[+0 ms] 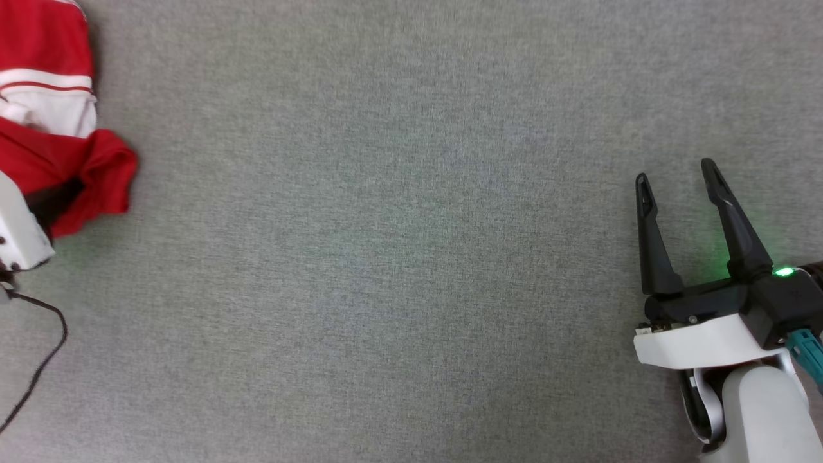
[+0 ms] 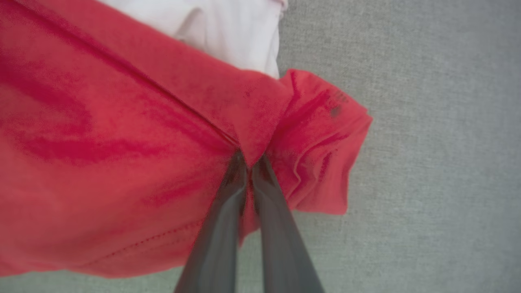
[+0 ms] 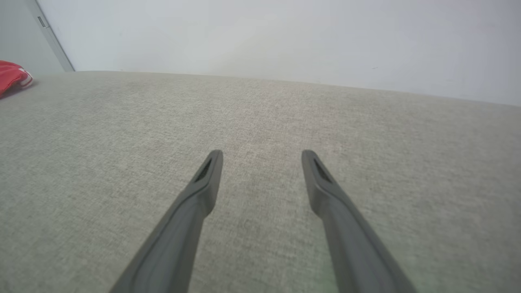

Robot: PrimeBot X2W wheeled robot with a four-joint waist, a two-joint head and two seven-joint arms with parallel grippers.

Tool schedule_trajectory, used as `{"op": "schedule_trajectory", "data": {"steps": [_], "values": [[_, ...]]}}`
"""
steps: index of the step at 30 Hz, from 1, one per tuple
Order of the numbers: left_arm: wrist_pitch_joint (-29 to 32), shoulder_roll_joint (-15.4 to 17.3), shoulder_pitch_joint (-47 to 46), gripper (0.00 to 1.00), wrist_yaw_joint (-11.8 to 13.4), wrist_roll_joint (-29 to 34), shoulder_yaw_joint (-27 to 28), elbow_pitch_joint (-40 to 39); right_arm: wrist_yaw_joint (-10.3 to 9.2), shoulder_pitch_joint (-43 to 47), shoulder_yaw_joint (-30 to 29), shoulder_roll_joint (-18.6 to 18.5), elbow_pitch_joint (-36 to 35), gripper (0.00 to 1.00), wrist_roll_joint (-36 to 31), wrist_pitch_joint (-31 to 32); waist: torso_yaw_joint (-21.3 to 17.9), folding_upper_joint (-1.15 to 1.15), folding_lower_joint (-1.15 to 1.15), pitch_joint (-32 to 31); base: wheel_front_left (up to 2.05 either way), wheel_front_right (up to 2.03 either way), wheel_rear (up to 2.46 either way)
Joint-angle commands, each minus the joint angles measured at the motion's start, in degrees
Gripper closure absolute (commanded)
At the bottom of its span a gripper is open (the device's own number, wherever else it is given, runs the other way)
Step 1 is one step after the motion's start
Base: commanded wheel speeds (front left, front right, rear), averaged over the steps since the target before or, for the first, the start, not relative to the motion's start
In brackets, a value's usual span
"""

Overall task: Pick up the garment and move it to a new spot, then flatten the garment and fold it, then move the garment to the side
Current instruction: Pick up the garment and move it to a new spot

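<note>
One garment (image 1: 64, 161), two claws (image 2: 249, 160) (image 1: 674, 170), one black cable (image 1: 65, 331).

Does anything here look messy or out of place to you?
Only the shirt: it lies bunched in a crumpled heap at the left edge of the grey surface, with one red fold pinched in the shut left gripper. Nothing looks spilled or torn.

Nothing legible anywhere, not even on the garment (image 1: 103, 170).

My right gripper (image 3: 262, 158), fingers spread over the grey cloth (image 3: 122, 134).
I see the garment (image 3: 11, 77) well apart at the left edge.
</note>
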Motion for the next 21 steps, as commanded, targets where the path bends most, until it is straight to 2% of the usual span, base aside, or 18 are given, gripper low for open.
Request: {"op": "schedule_trajectory", "data": {"steps": [1,10,15,21], "values": [[-0.8,-0.8,1.3,1.0,-0.1,-0.2,-0.9,-0.9,-0.04,0.4,0.1,-0.1,0.4,0.0,0.1,0.0,0.0,0.0,-0.01,-1.5,0.0,0.0,0.0],[-15.1,2.1,-1.0,1.0,-0.1,4.3,-2.2,-9.9,-0.04,1.0,0.7,-0.1,1.4,0.0,3.1,0.0,-1.2,0.0,-0.01,-10.3,0.0,0.0,0.0],[-19.8,2.3,-3.5,1.0,-0.1,8.5,-3.7,-13.9,-0.04,2.0,0.7,-0.1,2.7,0.0,4.5,-0.1,-3.3,0.0,-0.01,-14.7,0.0,0.0,0.0],[-23.5,-1.4,-6.2,1.0,-0.1,12.7,-5.3,-17.0,-0.04,3.3,0.8,-0.1,3.5,0.0,6.5,-0.1,-6.9,0.0,-0.01,-18.7,0.0,0.0,0.0]]}}
